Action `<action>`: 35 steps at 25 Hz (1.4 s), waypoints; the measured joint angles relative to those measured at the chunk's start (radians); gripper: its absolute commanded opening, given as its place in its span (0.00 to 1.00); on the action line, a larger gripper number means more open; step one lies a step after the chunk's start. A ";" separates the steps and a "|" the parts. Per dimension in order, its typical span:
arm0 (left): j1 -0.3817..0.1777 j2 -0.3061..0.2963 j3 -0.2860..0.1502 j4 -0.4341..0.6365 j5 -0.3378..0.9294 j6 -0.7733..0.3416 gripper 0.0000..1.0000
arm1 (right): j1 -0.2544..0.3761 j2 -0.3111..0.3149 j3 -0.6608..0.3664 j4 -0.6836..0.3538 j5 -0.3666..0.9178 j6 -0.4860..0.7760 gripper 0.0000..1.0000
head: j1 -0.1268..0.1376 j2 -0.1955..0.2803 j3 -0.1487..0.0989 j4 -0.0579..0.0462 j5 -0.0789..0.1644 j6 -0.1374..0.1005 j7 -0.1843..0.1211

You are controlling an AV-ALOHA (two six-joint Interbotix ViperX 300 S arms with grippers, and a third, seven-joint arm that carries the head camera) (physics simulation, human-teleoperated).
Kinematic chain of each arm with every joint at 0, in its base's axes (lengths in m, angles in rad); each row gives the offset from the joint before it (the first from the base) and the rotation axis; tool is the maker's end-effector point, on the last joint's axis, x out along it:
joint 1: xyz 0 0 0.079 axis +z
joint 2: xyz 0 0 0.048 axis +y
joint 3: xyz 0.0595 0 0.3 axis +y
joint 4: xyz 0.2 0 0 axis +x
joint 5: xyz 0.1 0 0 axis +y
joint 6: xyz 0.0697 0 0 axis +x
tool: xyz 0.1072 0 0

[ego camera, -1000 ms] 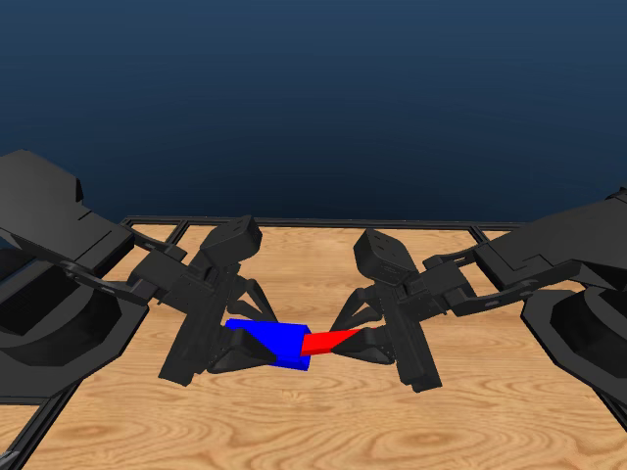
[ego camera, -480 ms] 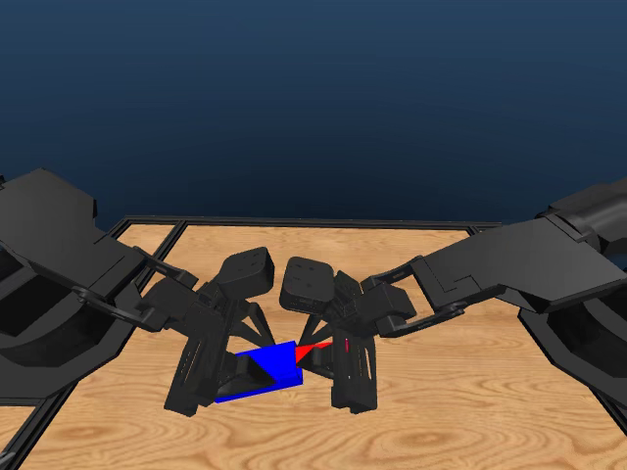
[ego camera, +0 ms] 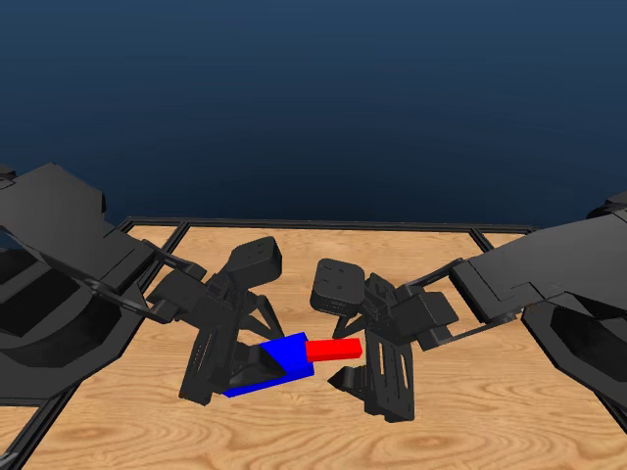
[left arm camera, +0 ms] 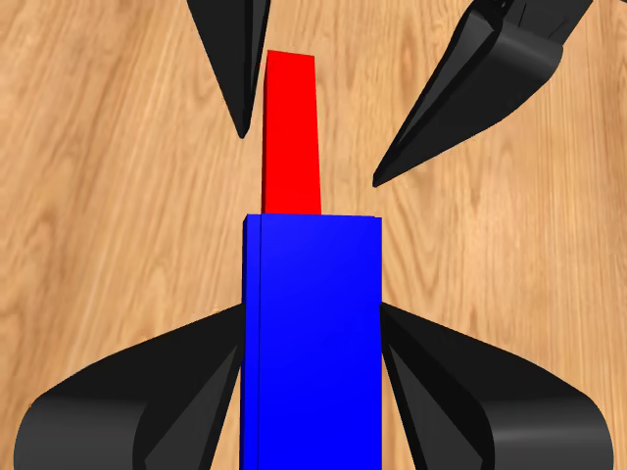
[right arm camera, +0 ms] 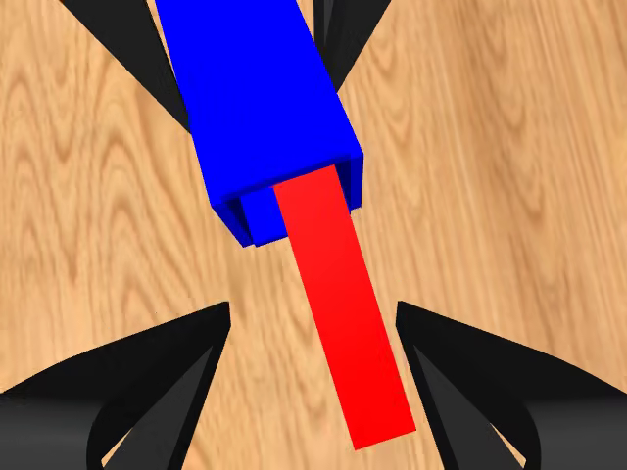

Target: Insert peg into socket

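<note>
Right wrist view: peg (right arm camera: pixel 338 304) tip hidden inside socket (right arm camera: pixel 257 103) opening.

Rendered evenly and brightly throughout, with no visible lamp or light source. Sharp from edge to edge in all three views: no blur, no grain, no bending of lines toward the corners. Flat, saturated colour on the socket (ego camera: pixel 284 358) and the peg (ego camera: pixel 333 350), each with one darker face but no glare or highlight. Showed the worktop (ego camera: pixel 490 431) with crisp wood grain and hardly any cast shadow under the arms. Left the black arm bodies nearly featureless, detail lost in dark tone. Backed the head view with a smooth deep-blue gradient, darker toward the bottom.
</note>
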 measured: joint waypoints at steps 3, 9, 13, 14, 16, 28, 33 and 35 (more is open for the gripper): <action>0.009 -0.008 0.003 0.006 -0.004 -0.010 0.00 | 0.018 -0.048 0.070 -0.001 0.016 0.050 1.00 | 0.000 0.000 0.000 0.000 -0.001 -0.001 0.002; 0.015 -0.007 0.005 0.005 -0.008 0.002 0.00 | 0.027 -0.097 0.206 -0.005 0.033 0.149 1.00 | -0.003 -0.002 -0.001 -0.002 -0.002 -0.004 0.002; 0.011 -0.007 -0.018 0.011 -0.002 0.002 0.00 | -0.003 -0.095 0.268 0.009 -0.025 0.180 0.00 | -0.005 -0.003 -0.001 -0.002 -0.003 -0.003 0.006; 0.010 -0.007 -0.019 0.013 -0.001 0.002 0.00 | -0.007 -0.092 0.269 0.009 -0.040 0.181 0.00 | -0.006 -0.003 -0.001 -0.002 -0.003 -0.002 0.008; 0.008 -0.006 -0.020 0.012 0.006 -0.001 0.00 | -0.012 -0.089 0.257 0.004 -0.066 0.173 0.00 | -0.008 -0.003 -0.001 -0.002 -0.002 -0.001 0.009; 0.002 0.010 -0.022 0.003 -0.008 -0.002 0.00 | 0.001 0.020 0.043 -0.004 -0.126 0.085 0.00 | -0.012 -0.003 -0.001 -0.002 0.002 0.002 0.007; -0.003 0.020 -0.017 0.000 -0.001 -0.008 0.00 | -0.008 0.085 -0.004 0.027 -0.153 0.045 0.00 | -0.007 -0.003 -0.003 0.000 0.003 0.004 0.013; -0.005 0.020 -0.016 0.001 0.007 -0.012 0.00 | -0.010 0.095 -0.010 0.038 -0.160 0.033 0.00 | -0.006 -0.003 -0.003 0.001 0.004 0.006 0.016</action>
